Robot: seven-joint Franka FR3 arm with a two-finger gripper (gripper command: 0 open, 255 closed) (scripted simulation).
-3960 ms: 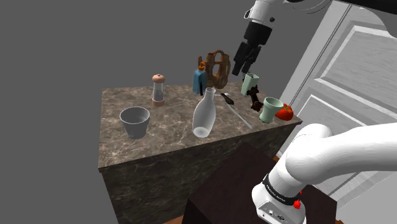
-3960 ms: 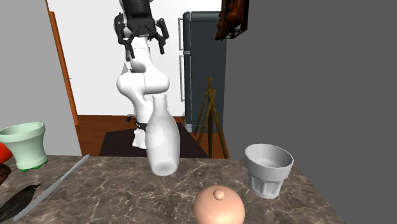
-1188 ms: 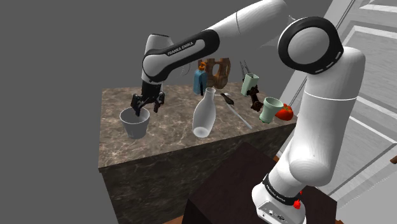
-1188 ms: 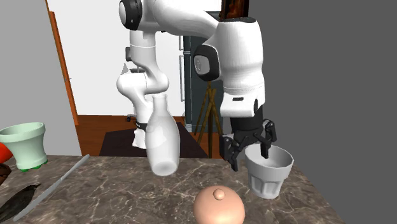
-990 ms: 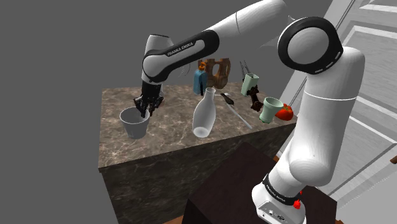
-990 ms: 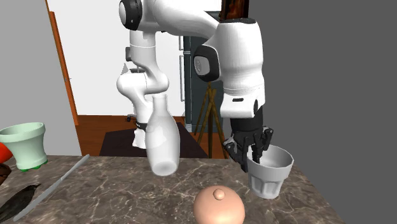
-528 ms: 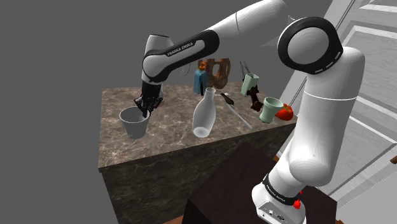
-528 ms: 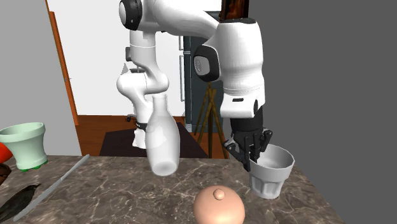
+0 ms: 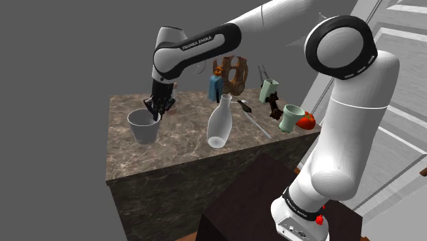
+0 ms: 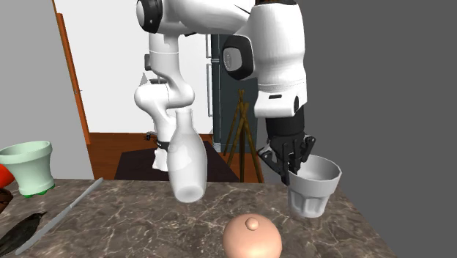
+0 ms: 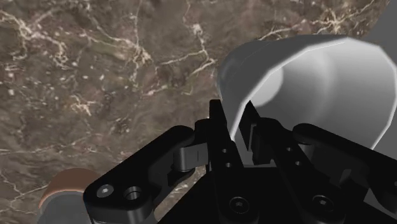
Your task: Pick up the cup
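The light here is soft and even, coming from above. The arm [image 9: 352, 130] has white shells that are bright on top and shade to grey underneath. The marbled counter [image 9: 185, 147] is moderately lit on top, its front face much darker. Inside the cup [image 11: 318, 83] a pale glow sits beside the gripper [image 11: 245, 137], fading to dark grey across. The door [image 9: 410, 103] and white wall [image 10: 110, 73] are brightest.
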